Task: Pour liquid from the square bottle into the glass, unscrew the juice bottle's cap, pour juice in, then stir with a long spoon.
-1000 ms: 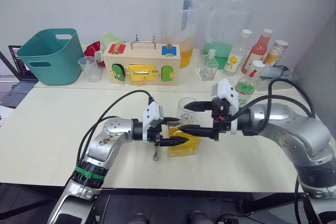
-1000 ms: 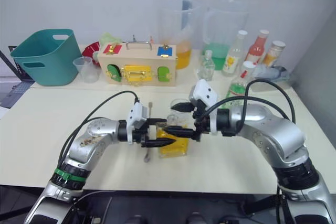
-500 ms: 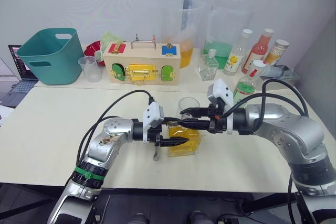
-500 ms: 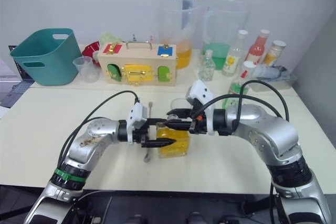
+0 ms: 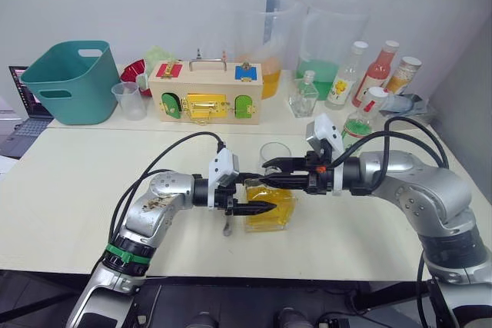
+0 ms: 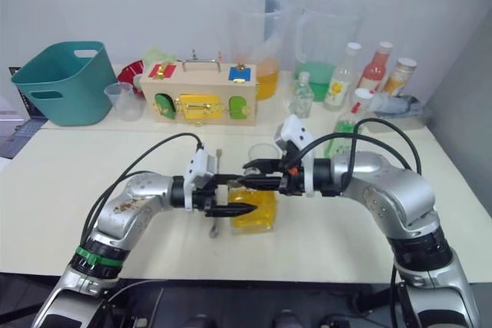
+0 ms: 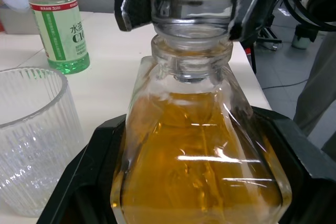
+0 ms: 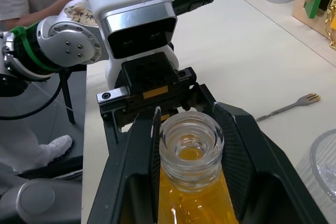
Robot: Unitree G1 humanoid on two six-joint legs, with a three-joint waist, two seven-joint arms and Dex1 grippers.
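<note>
Square bottle (image 5: 269, 209) upright mid-table, yellow liquid (image 7: 202, 166) inside. Left gripper (image 5: 254, 194) clamped on body; right gripper (image 5: 270, 171) closed round glass stopper in neck, apparently gripping. Glass (image 5: 274, 154) just behind bottle, nearer right arm.

Square bottle (image 5: 269, 207) stands on the desk (image 5: 69, 190) front-centre — glass (image 5: 274, 154) just behind it, juice bottle (image 5: 363, 122) farther right, behind.
</note>
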